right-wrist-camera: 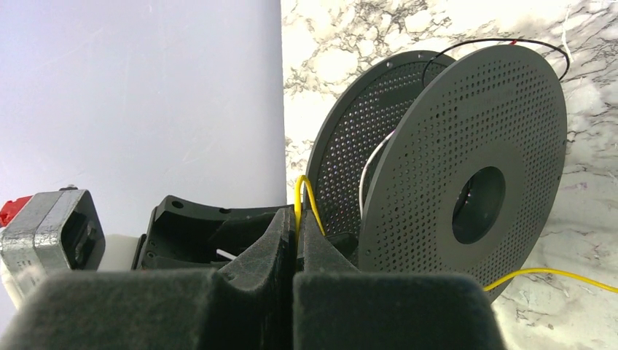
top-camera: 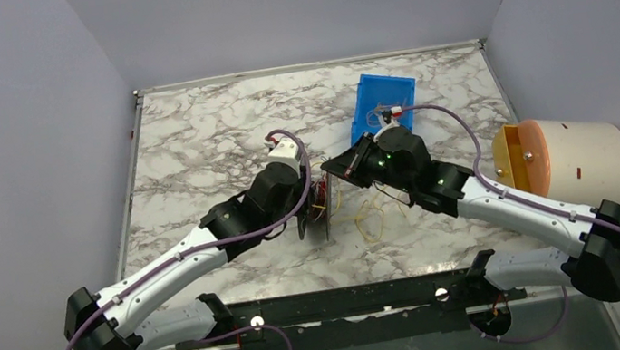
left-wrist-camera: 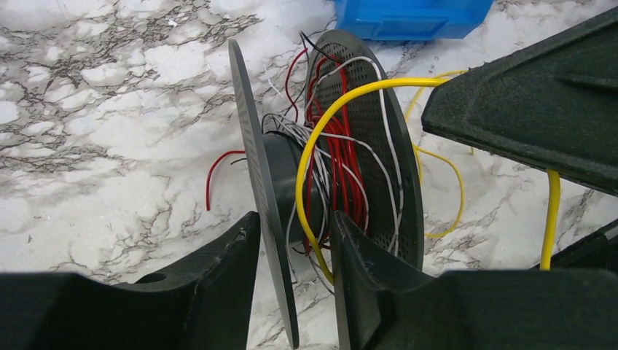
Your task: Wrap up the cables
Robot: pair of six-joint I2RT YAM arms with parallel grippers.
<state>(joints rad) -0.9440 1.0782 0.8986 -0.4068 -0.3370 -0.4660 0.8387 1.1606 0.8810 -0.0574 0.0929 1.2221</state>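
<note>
Marble table [top-camera: 192, 146] bears an upright spool [left-wrist-camera: 328, 175], axle level, left fingers [left-wrist-camera: 291, 284] partly open around one flange, right fingers [right-wrist-camera: 295, 240] pinching yellow cable [left-wrist-camera: 310, 157].

We log a blue bin [top-camera: 384, 102] at 12 o'clock on the marble worktop [top-camera: 201, 144]; a cream-orange cylinder [top-camera: 565, 161] at 3 o'clock.

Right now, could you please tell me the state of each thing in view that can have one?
spool: upright on its rim, partly wound with red, white and black wire
yellow cable: looped over the spool, the rest loose on the table
left gripper: partly open around one spool flange
right gripper: shut on the yellow cable
blue bin: open-topped, contents unclear
</note>
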